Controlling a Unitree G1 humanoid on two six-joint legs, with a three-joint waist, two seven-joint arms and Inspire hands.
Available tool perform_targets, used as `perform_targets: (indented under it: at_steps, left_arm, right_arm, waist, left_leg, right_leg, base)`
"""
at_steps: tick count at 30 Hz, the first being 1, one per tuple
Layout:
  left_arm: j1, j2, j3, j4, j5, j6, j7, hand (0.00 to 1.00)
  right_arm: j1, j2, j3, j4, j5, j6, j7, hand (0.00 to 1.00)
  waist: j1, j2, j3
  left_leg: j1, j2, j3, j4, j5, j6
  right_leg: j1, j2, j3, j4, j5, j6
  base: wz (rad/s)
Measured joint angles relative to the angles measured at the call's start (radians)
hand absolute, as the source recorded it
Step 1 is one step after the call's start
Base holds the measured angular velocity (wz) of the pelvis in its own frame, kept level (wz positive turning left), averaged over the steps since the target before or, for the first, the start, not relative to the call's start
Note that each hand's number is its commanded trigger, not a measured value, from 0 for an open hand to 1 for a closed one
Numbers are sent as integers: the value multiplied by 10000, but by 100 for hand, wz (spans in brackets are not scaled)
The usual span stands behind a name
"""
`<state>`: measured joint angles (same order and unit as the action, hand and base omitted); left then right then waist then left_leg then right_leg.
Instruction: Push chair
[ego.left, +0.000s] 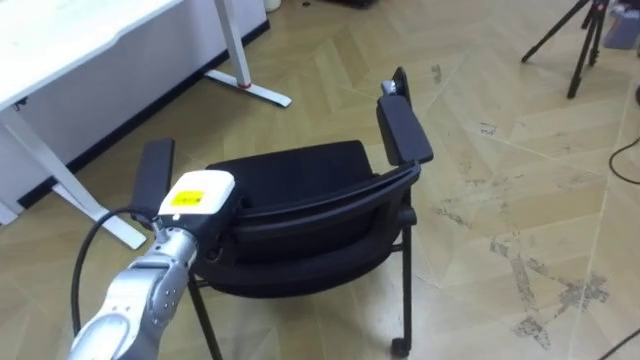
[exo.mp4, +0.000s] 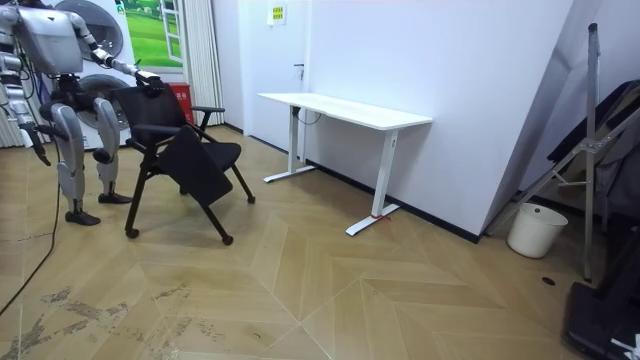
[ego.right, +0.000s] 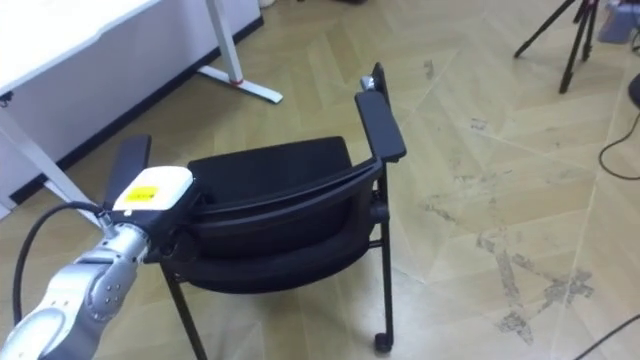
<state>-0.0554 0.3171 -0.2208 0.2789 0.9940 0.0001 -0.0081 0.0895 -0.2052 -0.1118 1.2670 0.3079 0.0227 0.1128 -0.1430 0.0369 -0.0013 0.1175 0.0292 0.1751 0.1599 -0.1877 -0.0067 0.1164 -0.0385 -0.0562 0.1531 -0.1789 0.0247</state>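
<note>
A black chair with armrests and small wheels stands on the wood floor just in front of me, its seat facing away towards the white desk. My left hand rests at the left end of the chair's backrest, and its fingers merge with the dark top edge. The room view shows me standing upright behind the chair, left arm stretched out to its back. My right hand hangs at my side.
The white desk stands against the wall beyond the chair, its leg foot near the chair's front. A dark tripod stands far right. A white bucket and a leaning frame sit at the room view's right.
</note>
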Motion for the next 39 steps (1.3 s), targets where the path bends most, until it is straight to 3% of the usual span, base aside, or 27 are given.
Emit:
perform_targets:
  at_steps: [9,11,15,18,22,26,32,35,39]
  left_arm:
    - [82,-39,42,881,-9,-445,1483,100]
    - [86,-202,190,1194,9,-468,1911,100]
    - [56,-199,200,1528,-4,-468,2243,100]
    - [31,-169,220,1572,-4,-466,2360,100]
    - [-9,-158,229,1599,-13,-463,2525,100]
    - [-20,41,217,1365,-16,-464,2512,100]
    - [-67,139,185,1050,-17,-462,2200,100]
    - [-76,217,136,871,-16,-462,2007,100]
    - [-311,212,80,893,-16,-464,1960,100]
  right_arm:
    - [22,33,-27,-398,-251,-5,-109,0]
    - [61,32,-169,-517,-536,1,-201,0]
    - [99,-34,-385,-626,-1223,9,-569,0]
    - [77,-84,-636,-777,-2454,76,-975,0]
    - [-13,-462,-708,-1396,-4238,313,-1580,0]
    - [-81,-822,-795,-3573,-6540,428,-2056,0]
    - [-574,-865,-526,-7245,-9347,458,-2227,0]
    - [-642,-884,-55,-9096,-10375,563,-2200,0]
    - [-1107,-937,561,-9911,-10990,570,-2039,0]
  waist:
    - [80,-85,-47]
    - [79,-133,-71]
    - [22,-167,-83]
    - [-25,-229,-85]
    - [26,-398,-63]
    - [32,-525,-21]
    - [126,-672,-43]
    - [170,-650,-43]
    - [385,-596,-24]
  left_leg:
    - [205,9,138,-110,2,-1]
    - [271,8,161,-132,2,-1]
    - [348,7,189,-157,2,-1]
    - [352,6,167,-173,3,0]
    - [289,6,149,-153,4,2]
    - [183,8,175,-105,7,5]
    - [128,16,157,-64,9,4]
    - [65,16,135,-51,9,4]
    - [-25,21,163,-16,9,4]
  right_leg:
    - [64,21,147,-14,9,-12]
    - [82,24,176,-4,10,-12]
    - [178,32,234,0,10,-10]
    - [147,39,245,36,14,-7]
    - [75,39,231,80,14,-8]
    - [-55,37,241,164,18,-13]
    - [-147,44,247,173,39,-34]
    - [-178,39,228,191,44,-35]
    - [-314,39,258,202,51,-36]
  base:
    - [-4]
    - [-4]
    - [-4]
    - [0]
    - [0]
    - [-1]
    - [0]
    - [0]
    - [-2]
